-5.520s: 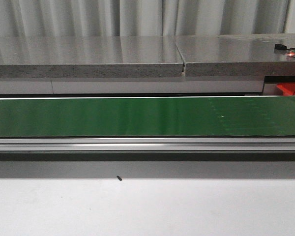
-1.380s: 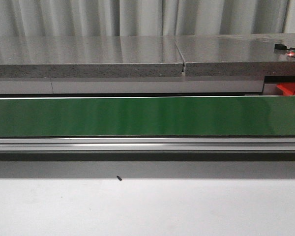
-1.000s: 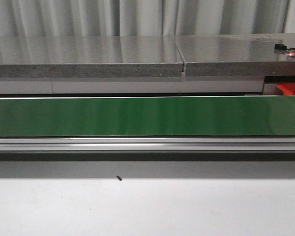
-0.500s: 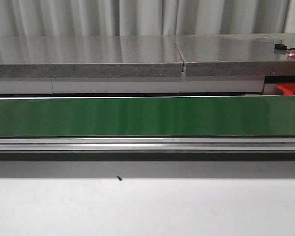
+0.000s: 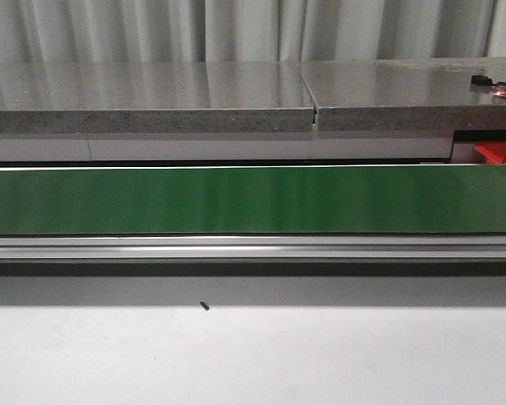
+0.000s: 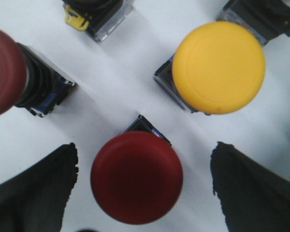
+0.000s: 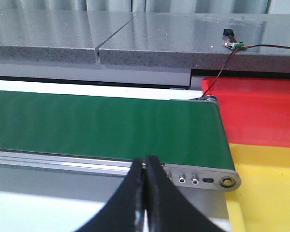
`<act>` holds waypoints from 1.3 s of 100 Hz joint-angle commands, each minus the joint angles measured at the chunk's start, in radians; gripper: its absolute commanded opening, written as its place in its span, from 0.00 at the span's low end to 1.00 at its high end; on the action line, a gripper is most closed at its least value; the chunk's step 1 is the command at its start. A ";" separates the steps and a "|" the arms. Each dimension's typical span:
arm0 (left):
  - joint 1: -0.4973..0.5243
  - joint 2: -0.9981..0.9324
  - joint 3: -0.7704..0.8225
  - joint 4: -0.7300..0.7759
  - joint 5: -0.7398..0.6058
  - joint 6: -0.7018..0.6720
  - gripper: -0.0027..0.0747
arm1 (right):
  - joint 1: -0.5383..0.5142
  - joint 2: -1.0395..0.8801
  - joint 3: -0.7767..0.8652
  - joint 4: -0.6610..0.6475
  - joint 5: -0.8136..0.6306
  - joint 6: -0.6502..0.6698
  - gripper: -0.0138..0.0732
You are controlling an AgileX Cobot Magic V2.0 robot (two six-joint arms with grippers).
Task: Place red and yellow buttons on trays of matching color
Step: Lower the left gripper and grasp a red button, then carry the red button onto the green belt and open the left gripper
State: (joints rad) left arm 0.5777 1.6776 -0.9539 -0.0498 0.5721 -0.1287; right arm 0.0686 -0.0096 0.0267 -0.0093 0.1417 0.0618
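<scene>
In the left wrist view a red button (image 6: 137, 177) stands on white table between the fingers of my open left gripper (image 6: 142, 186), which hovers over it with a gap on each side. A yellow button (image 6: 218, 66) sits just beyond it, and a second red button (image 6: 5, 70) lies at the frame's edge. My right gripper (image 7: 145, 166) is shut with nothing in it, held in front of the conveyor's end. Beside that end lie the red tray (image 7: 253, 111) and the yellow tray (image 7: 266, 188). A sliver of the red tray (image 5: 497, 153) shows in the front view, where neither gripper appears.
A green conveyor belt (image 5: 253, 200) runs across the front view, with a grey stone ledge (image 5: 152, 97) behind it. A small circuit board with a lit red LED (image 5: 504, 91) and its wire sits on the ledge. A further black button base (image 6: 94, 14) lies near the buttons.
Nothing has visibly changed in the front view apart from a faint shift of the belt's sheen.
</scene>
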 commanded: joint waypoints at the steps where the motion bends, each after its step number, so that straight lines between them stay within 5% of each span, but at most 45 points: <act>1: -0.004 -0.035 -0.026 -0.002 -0.038 0.002 0.71 | 0.001 -0.019 -0.015 -0.012 -0.079 -0.003 0.08; 62: -0.004 -0.035 -0.026 0.007 -0.044 0.002 0.32 | 0.001 -0.019 -0.015 -0.012 -0.079 -0.003 0.08; 130: -0.004 -0.353 -0.029 -0.029 0.070 0.008 0.30 | 0.001 -0.019 -0.015 -0.012 -0.079 -0.003 0.08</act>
State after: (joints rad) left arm 0.5777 1.3972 -0.9539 -0.0435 0.6766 -0.1247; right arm 0.0686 -0.0096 0.0267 -0.0093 0.1417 0.0618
